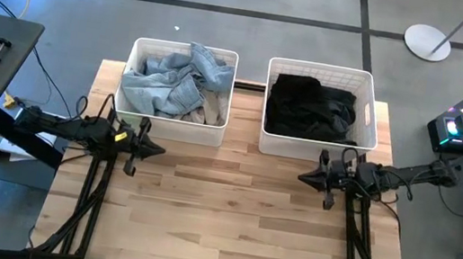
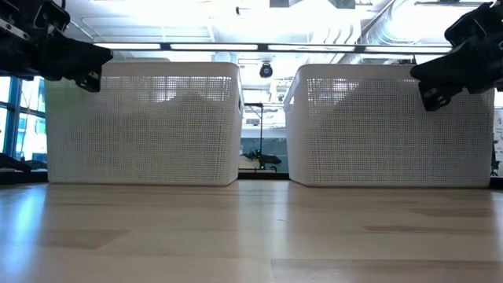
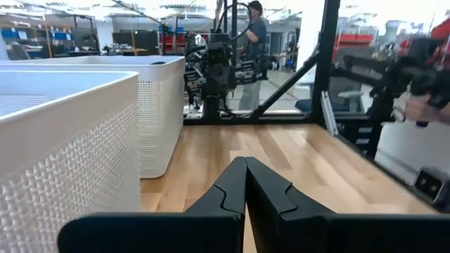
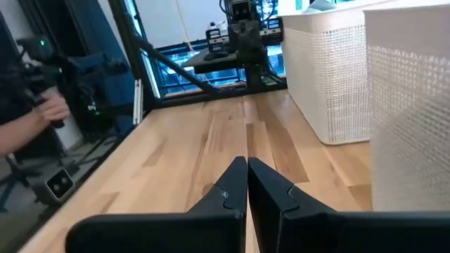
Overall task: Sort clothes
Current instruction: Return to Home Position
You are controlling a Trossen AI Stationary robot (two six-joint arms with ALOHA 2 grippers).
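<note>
Upper ctr of high view: light blue denim garment heaped on top in left basket, black clothes fill right basket. Left gripper hovers mid-left over table, just below left basket in frame, jaws closed, empty. Right gripper mid-right, below right basket, jaws closed too, nothing held.

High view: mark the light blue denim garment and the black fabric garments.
Light blue denim garment [image 1: 170, 84]: high view, its crumpled middle.
Black fabric garments [image 1: 307, 108]: high view, middle of the pile.
</note>
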